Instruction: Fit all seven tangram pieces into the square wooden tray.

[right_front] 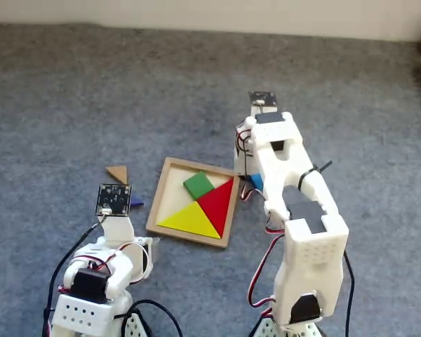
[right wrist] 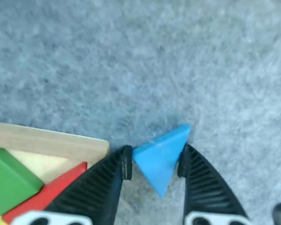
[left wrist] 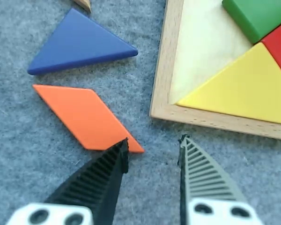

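Fingers [right wrist: 105, 180] of the right gripper [right wrist: 155, 160] are set narrow and close on a light-blue triangle [right wrist: 161, 154], one finger against each side of it. This piece lies flat on the grey carpet [right_front: 91, 91], just outside the wooden tray [right_front: 188, 236] at the tray's 3 o'clock in the high view.

Fingers [left wrist: 103, 173] of the left gripper [left wrist: 153, 140] stand apart with bare carpet between them and hold nothing. The black fingertip meets the near corner of an orange parallelogram [left wrist: 86, 117]. The pale fingertip is just beside the tray rim, not touching it.

The tray sits tilted on the carpet between the two arms. It holds three pieces:
- green square [right_front: 198, 185] toward 12 o'clock
- red triangle [right_front: 217, 200] toward 3 o'clock
- yellow triangle [right_front: 189, 219] along 6 o'clock

Bare wood shows at the tray's 9 o'clock side.

Pieces outside the tray at its 9 o'clock:
- orange parallelogram, flat on the carpet
- dark-blue triangle [left wrist: 79, 44], near the parallelogram but apart from it
- brown triangle [right_front: 118, 173], farther out toward 10 o'clock
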### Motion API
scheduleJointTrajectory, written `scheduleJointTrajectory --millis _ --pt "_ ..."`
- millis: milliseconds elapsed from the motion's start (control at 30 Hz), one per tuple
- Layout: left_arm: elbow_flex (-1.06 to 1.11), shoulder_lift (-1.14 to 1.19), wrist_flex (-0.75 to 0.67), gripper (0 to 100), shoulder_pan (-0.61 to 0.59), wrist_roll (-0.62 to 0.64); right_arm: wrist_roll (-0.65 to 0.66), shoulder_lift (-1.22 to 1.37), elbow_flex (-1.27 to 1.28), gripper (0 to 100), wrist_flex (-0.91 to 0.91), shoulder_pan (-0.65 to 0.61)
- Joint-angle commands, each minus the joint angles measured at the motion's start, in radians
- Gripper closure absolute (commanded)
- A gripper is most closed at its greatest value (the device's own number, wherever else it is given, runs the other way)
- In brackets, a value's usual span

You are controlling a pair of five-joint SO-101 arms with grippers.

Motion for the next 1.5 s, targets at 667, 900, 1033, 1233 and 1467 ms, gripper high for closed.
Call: scheduleJointTrajectory --millis 667,900,1033,1233,1467 --pt "0.022 -0.019 0.006 82 0.008 0.006 0.209 -0.191 -0.062 92.3 0.054 -0.044" --pt "0.022 -0.019 0.006 82 0.008 0.006 0.439 -0.197 -0.070 92.3 0.064 -0.097" --pt "0.022 -0.019 0.006 82 0.008 0.006 0.608 -0.197 -0.070 92.4 0.064 -0.133" --pt "0.022 -0.019 0.006 82 0.008 0.006 0.838 -0.196 -0.067 92.5 0.064 -0.180" --pt "0.022 -0.019 0.006 82 0.007 0.006 1.048 -0.189 -0.065 92.5 0.056 -0.211"
